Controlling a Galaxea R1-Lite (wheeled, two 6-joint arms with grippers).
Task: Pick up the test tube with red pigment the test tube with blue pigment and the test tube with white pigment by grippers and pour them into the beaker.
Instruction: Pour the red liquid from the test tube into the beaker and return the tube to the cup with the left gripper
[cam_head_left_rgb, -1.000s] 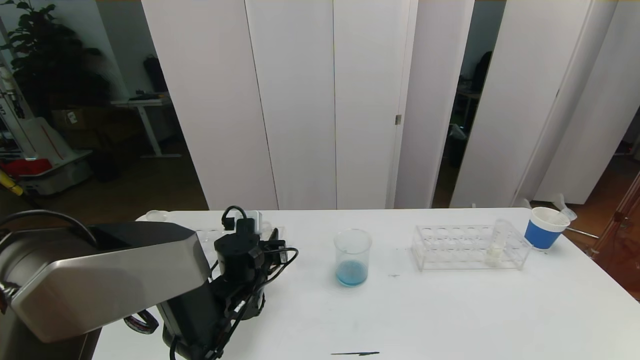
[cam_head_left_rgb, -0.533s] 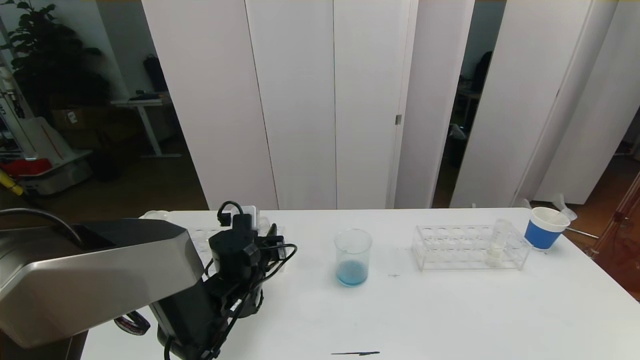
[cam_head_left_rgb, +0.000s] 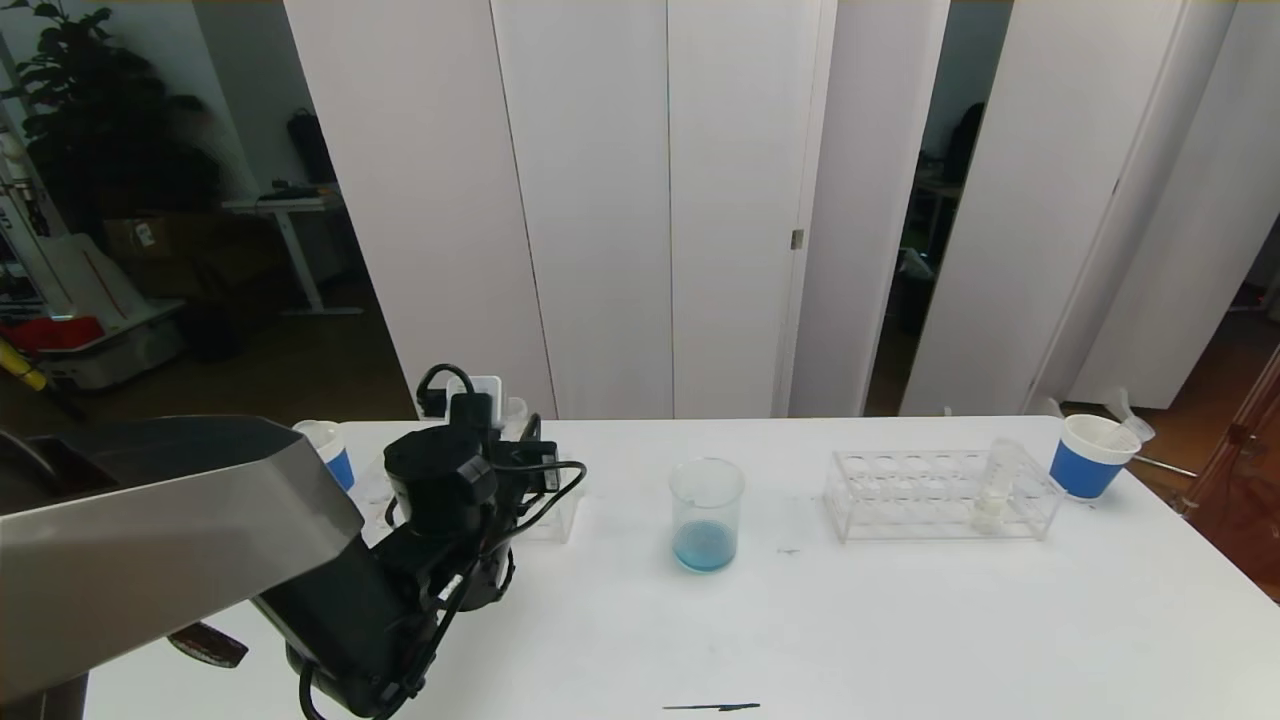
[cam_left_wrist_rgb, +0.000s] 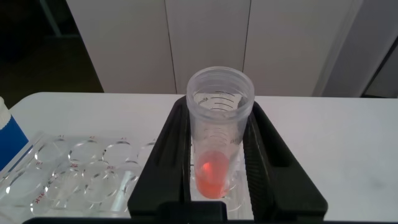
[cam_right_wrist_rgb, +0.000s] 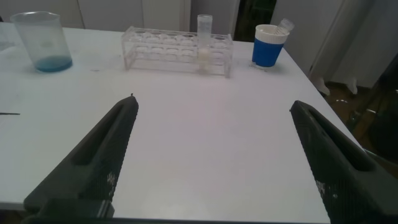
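Note:
My left gripper (cam_left_wrist_rgb: 219, 107) is shut on the test tube with red pigment (cam_left_wrist_rgb: 214, 174), which stands upright between its fingers over the end of the left clear rack (cam_left_wrist_rgb: 81, 168). In the head view the left gripper (cam_head_left_rgb: 500, 440) is at the table's left, left of the beaker (cam_head_left_rgb: 706, 510). The beaker holds a little blue liquid. The test tube with white pigment (cam_head_left_rgb: 995, 490) stands in the right rack (cam_head_left_rgb: 900, 495). My right gripper (cam_right_wrist_rgb: 212, 102) is open and empty above the table. The test tube with blue pigment is not in view.
A white cup with a blue band (cam_head_left_rgb: 1090, 455) stands right of the right rack. Another one (cam_head_left_rgb: 330, 455) stands left of the left rack. A dark thin mark (cam_head_left_rgb: 710, 707) lies near the table's front edge. The right wrist view shows the beaker (cam_right_wrist_rgb: 43, 40) and the right rack (cam_right_wrist_rgb: 168, 43) far off.
My left arm has moved up and to the left with the red tube in its grip. The blue-banded cup at the left has come into view.

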